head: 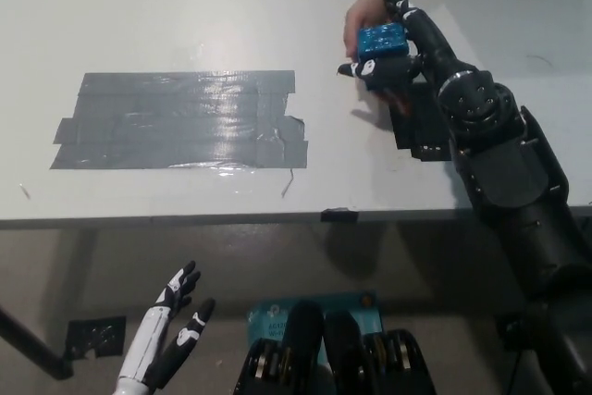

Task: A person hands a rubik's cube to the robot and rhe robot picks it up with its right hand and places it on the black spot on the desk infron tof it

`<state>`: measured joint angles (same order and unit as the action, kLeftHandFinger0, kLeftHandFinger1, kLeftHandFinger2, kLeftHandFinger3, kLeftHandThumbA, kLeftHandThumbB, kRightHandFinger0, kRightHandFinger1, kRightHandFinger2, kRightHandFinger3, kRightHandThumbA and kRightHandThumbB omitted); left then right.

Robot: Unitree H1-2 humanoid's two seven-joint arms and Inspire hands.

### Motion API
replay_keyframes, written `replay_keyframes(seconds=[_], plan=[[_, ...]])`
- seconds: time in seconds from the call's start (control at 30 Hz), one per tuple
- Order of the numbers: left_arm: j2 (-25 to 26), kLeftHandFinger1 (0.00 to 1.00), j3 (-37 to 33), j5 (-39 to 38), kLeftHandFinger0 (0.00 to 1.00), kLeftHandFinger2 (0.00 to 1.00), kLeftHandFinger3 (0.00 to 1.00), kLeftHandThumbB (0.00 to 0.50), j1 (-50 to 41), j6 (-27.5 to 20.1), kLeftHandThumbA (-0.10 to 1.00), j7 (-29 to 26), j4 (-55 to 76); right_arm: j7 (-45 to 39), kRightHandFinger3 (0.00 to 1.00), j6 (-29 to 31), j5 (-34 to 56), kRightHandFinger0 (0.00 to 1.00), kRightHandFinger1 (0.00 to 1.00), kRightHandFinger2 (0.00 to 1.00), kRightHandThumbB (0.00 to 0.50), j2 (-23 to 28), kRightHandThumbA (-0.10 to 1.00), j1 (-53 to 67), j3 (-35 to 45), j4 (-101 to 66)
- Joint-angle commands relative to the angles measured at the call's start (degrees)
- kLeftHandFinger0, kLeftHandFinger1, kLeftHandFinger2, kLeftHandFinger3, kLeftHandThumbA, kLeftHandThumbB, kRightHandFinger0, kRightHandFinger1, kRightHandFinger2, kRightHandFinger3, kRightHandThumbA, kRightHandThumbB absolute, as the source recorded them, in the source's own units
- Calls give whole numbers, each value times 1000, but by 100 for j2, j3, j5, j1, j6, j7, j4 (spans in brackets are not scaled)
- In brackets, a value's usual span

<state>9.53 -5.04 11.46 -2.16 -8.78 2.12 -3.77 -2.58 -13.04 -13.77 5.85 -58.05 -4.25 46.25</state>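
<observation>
A person's hand (363,18) reaches in from the top and holds a blue rubik's cube (382,41) above the white desk. My black right hand (405,43) wraps the cube from the right, thumb under it and a finger over its top, so both hands are on it. The black spot (424,129), a patch of black tape, lies on the desk just below the cube, partly covered by my right forearm. My white left hand (171,338) hangs open at the lower left, below the desk's front edge.
A wide patch of grey tape (180,120) covers the desk's left middle. The desk's front edge (231,220) runs across the picture, with a small black tab (339,215) on it. A blue item (276,321) and a black marker (92,338) lie on the floor.
</observation>
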Motion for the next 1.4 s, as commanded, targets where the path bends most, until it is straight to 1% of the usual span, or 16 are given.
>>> replay_keyframes(seconds=[0.0, 0.03, 0.07, 0.1, 0.13, 0.17, 0.2, 0.23, 0.27, 0.3, 0.37, 0.47, 0.53, 0.8, 1.2, 1.37], plan=[[81, 1000, 7, 20, 1000, 1000, 1000, 104, 73, 27, 841, 68, 214, 154, 1000, 262, 151, 1000, 1000, 1000, 427, 31, 883, -404, 94, -8], [85, 1000, 2, 37, 1000, 1000, 1000, 113, 76, 53, 848, 68, 229, 157, 1000, 211, 153, 1000, 1000, 1000, 409, 36, 734, -394, 102, -21], [80, 1000, 6, 33, 1000, 1000, 1000, 115, 86, 39, 849, 55, 221, 254, 1000, 96, 121, 1000, 1000, 1000, 352, 19, 543, -401, 115, -40], [82, 1000, 11, 21, 1000, 1000, 1000, 116, 89, 34, 848, 53, 219, 403, 839, 7, 25, 620, 654, 698, 278, 5, 246, -415, 84, -15], [95, 1000, 13, 10, 1000, 1000, 1000, 115, 97, 32, 848, 63, 222, 490, 590, 41, -68, 321, 420, 502, 303, 17, -22, -409, 20, 22], [100, 1000, 12, 9, 1000, 1000, 1000, 115, 105, 23, 848, 66, 217, 503, 560, 87, -102, 224, 358, 490, 310, 29, -84, -392, -14, 15], [114, 1000, 4, 27, 1000, 1000, 1000, 107, 128, -3, 846, 68, 211, 560, 520, 207, -203, 129, 313, 489, 283, 63, -99, -335, -102, -2], [121, 1000, 2, 12, 1000, 1000, 1000, 104, 131, 1, 845, 81, 207, 587, 575, 256, -242, 48, 316, 580, 253, 70, -100, -253, -139, -63], [122, 1000, 0, 18, 1000, 1000, 1000, 102, 133, -14, 842, 71, 195, 561, 699, 264, -221, 24, 370, 726, 230, 80, -100, -214, -146, -105], [123, 1000, -2, 11, 1000, 1000, 1000, 95, 134, -27, 836, 70, 190, 531, 750, 270, -227, 15, 390, 778, 223, 100, -100, -164, -177, -177], [128, 1000, -3, -3, 1000, 1000, 1000, 100, 190, -21, 830, 79, 176, 482, 911, 282, -253, 74, 572, 956, 197, 166, -100, -115, -240, -297], [137, 1000, -8, 29, 1000, 1000, 1000, 107, 210, 29, 839, 72, 184, 521, 956, 367, -258, 158, 674, 991, 187, 214, -100, -79, -262, -362], [135, 1000, -11, 66, 1000, 1000, 1000, 108, 218, 75, 848, 53, 206, 583, 959, 437, -266, 188, 684, 1000, 180, 231, -100, -52, -257, -426], [129, 1000, -9, 65, 1000, 1000, 1000, 96, 241, 124, 813, 45, 189, 840, 988, 410, -218, 104, 627, 982, 161, 252, -100, 51, -44, -1025], [154, 1000, 2, 41, 1000, 1000, 1000, 76, 214, 121, 772, 34, 163, 1461, 1000, 1055, -239, 80, 606, 995, 157, 565, -100, 354, 286, -833], [134, 1000, 19, 24, 1000, 1000, 1000, 86, 185, 106, 767, 8, 141, 1617, 874, 1462, -255, 30, 537, 931, 162, 612, -100, 499, 225, -178]])
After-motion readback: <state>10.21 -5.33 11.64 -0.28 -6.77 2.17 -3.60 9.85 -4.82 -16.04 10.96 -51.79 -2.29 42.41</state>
